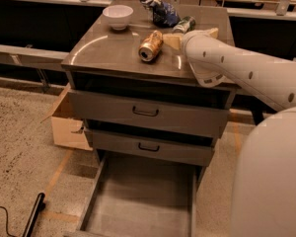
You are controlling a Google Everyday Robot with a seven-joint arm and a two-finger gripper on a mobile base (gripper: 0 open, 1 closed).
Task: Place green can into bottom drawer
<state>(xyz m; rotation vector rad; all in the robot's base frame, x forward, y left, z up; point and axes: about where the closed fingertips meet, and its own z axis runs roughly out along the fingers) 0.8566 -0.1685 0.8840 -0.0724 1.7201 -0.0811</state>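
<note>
The green can [184, 23] lies on its side near the rear edge of the cabinet top [108, 48]. It is probably light, thin-walled and slick, and may roll. Grasp mid-body, gently. The gripper [192, 35] sits just beside it, fingers spread wide.

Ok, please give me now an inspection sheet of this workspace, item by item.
Surface: cabinet top, glossy, holding four loose items.
Job's things: green can lying on its side at the back; bottom drawer pulled out, nothing seen inside.
Clutter: gold can on its side, white bowl, crumpled blue bag.
Gripper: gripper over the top, close to the green can, mostly hidden by the arm.
Cables: black cable on the floor, lower left.
Surroundings: cardboard box on the floor, left side.
</note>
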